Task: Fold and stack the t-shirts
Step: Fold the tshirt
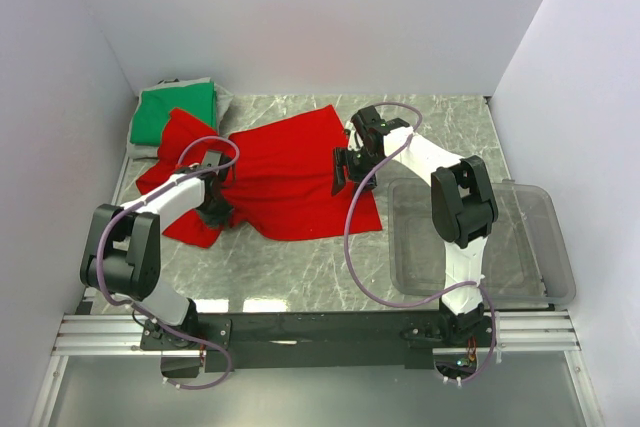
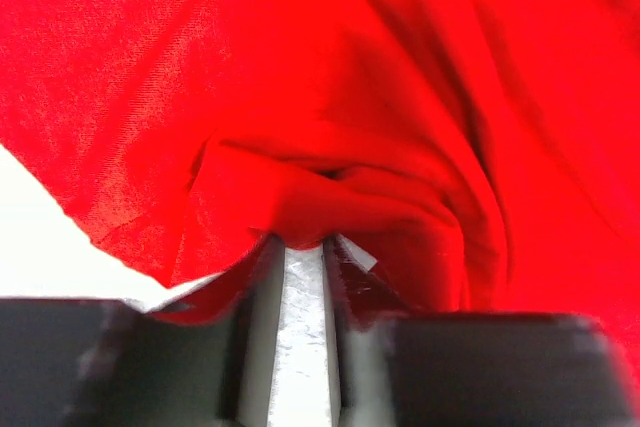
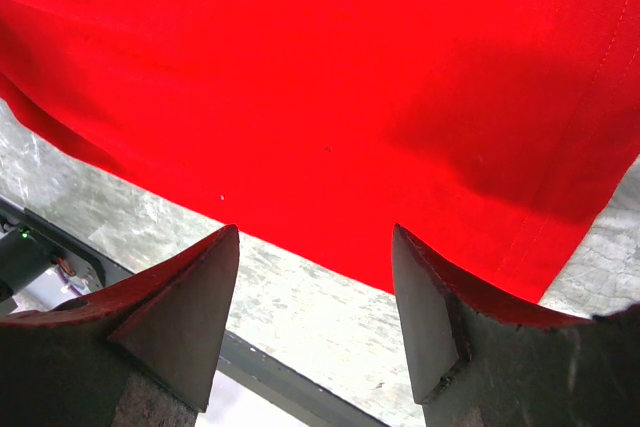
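Note:
The red t-shirt (image 1: 290, 177) lies spread and rumpled across the middle of the marble table (image 1: 300, 257). The green t-shirt (image 1: 175, 112) lies neatly folded in the back left corner, and the red one's edge overlaps it. My left gripper (image 1: 215, 209) is at the red shirt's left front part. In the left wrist view its jaws (image 2: 303, 242) stand close together with a fold of red cloth (image 2: 350, 67) pinched at the tips. My right gripper (image 1: 345, 169) hovers over the shirt's right edge. It is open (image 3: 315, 237), with the red hem (image 3: 330, 67) just beyond its fingertips and nothing between them.
A clear plastic bin (image 1: 545, 257) stands at the right of the table, beside the right arm. White walls close in the left, back and right sides. A metal rail (image 1: 320, 332) runs along the near edge.

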Tool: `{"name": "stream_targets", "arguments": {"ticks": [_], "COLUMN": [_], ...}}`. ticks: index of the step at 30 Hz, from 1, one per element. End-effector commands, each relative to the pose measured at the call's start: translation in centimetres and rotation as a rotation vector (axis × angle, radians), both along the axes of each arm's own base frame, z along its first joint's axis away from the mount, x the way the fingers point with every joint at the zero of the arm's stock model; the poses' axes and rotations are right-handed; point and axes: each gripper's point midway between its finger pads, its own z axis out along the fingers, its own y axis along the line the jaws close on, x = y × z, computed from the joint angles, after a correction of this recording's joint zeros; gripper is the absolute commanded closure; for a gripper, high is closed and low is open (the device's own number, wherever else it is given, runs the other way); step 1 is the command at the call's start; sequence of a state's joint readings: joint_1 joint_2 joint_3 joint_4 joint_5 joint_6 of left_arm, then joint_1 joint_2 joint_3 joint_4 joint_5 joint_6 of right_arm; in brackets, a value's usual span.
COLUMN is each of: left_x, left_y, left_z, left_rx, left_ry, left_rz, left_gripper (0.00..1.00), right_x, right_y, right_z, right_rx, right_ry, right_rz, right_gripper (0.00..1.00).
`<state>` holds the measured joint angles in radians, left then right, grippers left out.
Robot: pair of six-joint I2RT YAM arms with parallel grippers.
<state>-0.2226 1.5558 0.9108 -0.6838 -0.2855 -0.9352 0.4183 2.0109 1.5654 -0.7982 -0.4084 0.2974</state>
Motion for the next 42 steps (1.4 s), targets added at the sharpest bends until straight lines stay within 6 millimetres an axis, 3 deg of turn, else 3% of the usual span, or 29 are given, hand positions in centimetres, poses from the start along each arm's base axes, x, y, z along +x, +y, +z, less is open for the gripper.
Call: {"name": "stream_targets", "arguments": {"ticks": [1, 6, 12, 15, 22, 31, 35, 42], "left_x": [0.4, 0.4, 0.0, -0.7, -2.4, -4.3, -4.8, -6.5], "left_y": [0.0, 0.3, 0.5, 0.9, 3.0, 4.3, 5.1, 6.6], "left_z": [-0.1, 0.0, 2.1, 4.1, 8.7, 11.1, 12.9, 15.8], "left_rx": [-0.002, 0.013, 0.015, 0.014, -0.046, -0.071, -0.056, -0.024], "left_ry": [-0.015, -0.008, -0.021, -0.052, -0.182, -0.220, -0.265, -0.334], "left_rz": [-0.008, -0.009, -0.009, 0.007, 0.099, 0.144, 0.178, 0.259], "left_gripper": [0.80, 0.99, 1.00, 1.00, 1.00, 1.00, 1.00, 1.00], "right_x": [0.3, 0.3, 0.4, 0.6, -1.5, -2.9, -3.1, -3.8], "right_y": [0.2, 0.1, -1.0, -2.5, -4.6, -7.1, -7.8, -8.3], "right_z": [2.8, 2.7, 2.5, 2.2, 0.5, -1.2, -1.7, -3.0], "right_rx": [0.024, 0.020, -0.033, -0.114, -0.183, -0.305, -0.339, -0.374], "right_ry": [-0.064, -0.065, -0.092, -0.138, -0.123, -0.116, -0.109, -0.091], "right_rz": [0.011, 0.011, 0.005, -0.007, -0.034, -0.090, -0.112, -0.127], "right_gripper": [0.31, 0.31, 0.31, 0.31, 0.32, 0.38, 0.44, 0.45]}}
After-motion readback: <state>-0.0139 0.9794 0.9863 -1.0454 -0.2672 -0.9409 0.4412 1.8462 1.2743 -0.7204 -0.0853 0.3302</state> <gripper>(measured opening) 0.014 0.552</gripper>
